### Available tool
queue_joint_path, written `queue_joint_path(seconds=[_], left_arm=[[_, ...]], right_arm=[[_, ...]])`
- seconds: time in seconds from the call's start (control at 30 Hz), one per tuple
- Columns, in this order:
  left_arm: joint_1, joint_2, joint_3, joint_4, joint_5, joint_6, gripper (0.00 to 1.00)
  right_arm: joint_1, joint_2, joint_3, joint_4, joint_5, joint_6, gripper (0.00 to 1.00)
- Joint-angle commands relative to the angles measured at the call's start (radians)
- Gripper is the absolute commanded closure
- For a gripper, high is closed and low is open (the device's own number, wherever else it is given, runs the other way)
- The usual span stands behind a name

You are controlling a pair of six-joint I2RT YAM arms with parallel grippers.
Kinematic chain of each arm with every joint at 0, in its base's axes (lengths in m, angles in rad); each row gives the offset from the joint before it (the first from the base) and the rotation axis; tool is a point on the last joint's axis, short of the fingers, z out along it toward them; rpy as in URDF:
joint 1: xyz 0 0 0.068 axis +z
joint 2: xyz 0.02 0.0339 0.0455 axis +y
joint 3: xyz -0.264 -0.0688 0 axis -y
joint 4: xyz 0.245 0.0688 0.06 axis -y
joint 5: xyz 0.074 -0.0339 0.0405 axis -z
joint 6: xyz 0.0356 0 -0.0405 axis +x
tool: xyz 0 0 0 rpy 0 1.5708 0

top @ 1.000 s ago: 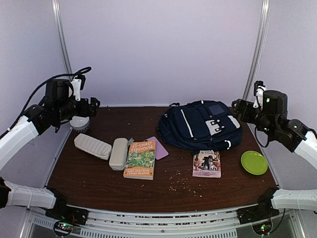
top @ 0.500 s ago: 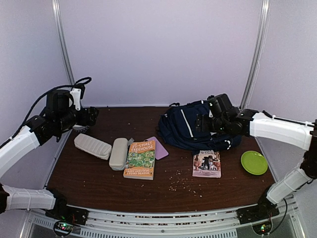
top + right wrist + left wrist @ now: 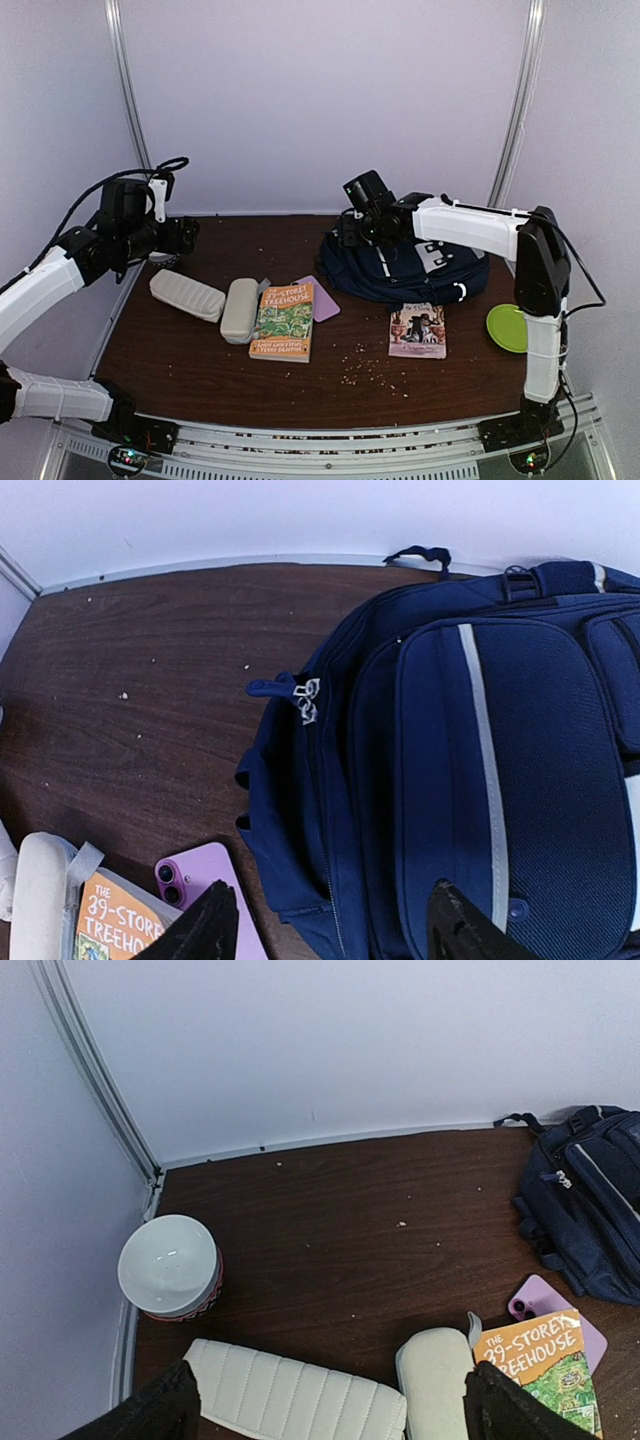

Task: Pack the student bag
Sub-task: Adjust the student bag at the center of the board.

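The student bag, navy with white stripes, lies zipped shut at the back right of the table. It also shows in the right wrist view and in the left wrist view. Its zipper pulls sit at the bag's left end. My right gripper is open and empty, hovering over the bag's left end. My left gripper is open and empty above the far left of the table, over a white quilted case.
The white quilted case, a beige case, an orange book and a purple phone lie left of the bag. A second book and a green plate lie in front of the bag. A bowl stands in the far left corner.
My right arm has swung from the right wall across the bag to its left end. My left arm has shifted only slightly.
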Motion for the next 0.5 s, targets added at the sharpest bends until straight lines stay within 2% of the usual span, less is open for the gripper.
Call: queue_joint_path(seconds=[0.0,0.23,0.47], left_arm=[[0.002,0.013,0.044,-0.009,0.005,-0.013,0.06],[0.002,0.035,0.056,-0.022,0.024,-0.014,0.07],[0.001,0.047,0.07,-0.042,0.014,-0.011,0.08]], right_arm=[[-0.028,0.087,0.081,-0.083,-0.076,0.045,0.4],[-0.036,0.141,0.112,-0.121,-0.079,0.06,0.43],[-0.036,0.175,0.115,-0.105,-0.14,0.057,0.53]])
